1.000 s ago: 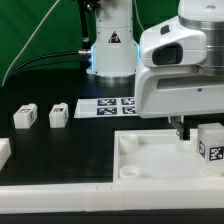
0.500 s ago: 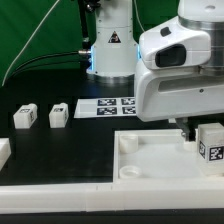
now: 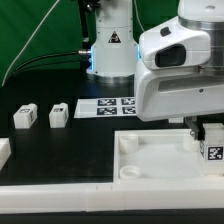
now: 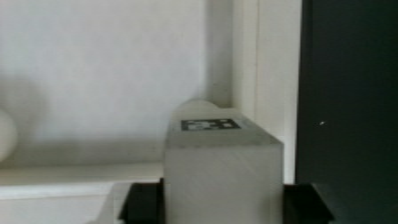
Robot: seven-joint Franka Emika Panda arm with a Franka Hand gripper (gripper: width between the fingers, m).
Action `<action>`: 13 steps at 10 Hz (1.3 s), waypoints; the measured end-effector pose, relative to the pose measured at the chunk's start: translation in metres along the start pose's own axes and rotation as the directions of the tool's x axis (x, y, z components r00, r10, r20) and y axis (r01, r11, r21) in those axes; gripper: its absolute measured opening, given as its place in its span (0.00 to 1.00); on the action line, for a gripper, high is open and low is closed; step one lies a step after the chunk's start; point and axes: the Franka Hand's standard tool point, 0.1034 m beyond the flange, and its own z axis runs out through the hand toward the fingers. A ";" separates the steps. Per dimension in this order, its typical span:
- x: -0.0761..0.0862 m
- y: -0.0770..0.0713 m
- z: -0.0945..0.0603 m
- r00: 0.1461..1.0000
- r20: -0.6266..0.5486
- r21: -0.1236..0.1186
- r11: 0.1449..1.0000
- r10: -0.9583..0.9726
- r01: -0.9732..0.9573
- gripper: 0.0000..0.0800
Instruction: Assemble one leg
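White leg (image 3: 212, 143) at the exterior view's right wears a black-and-white square tag. Two more white legs (image 3: 41, 116) sit far left on the black table (image 3: 60, 150). White panel (image 3: 150, 160) near; green backdrop (image 3: 30, 30) behind.

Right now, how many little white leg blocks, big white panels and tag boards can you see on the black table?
Legs: 4, two loose at the exterior view's left, one at the gripper over the panel, one behind the panel, mostly hidden by the arm
Large white square panel: 1
Marker board: 1
Total: 6
A white piece at the left edge is cut off, so I left it out.
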 end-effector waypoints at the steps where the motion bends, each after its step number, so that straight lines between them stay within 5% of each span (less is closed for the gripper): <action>1: 0.000 0.000 0.000 1.000 0.000 0.000 1.000 -0.001 0.001 0.36; 4: 0.000 -0.002 0.000 0.955 0.001 0.007 0.955 0.297 -0.297 0.36; 7: 0.002 -0.003 0.000 0.795 -0.003 0.024 0.795 0.606 -0.606 0.37; 10: 0.003 -0.004 -0.001 0.569 0.001 0.028 0.569 0.822 -0.822 0.37; 13: 0.006 -0.002 -0.002 0.251 0.019 0.037 0.250 0.968 -0.967 0.37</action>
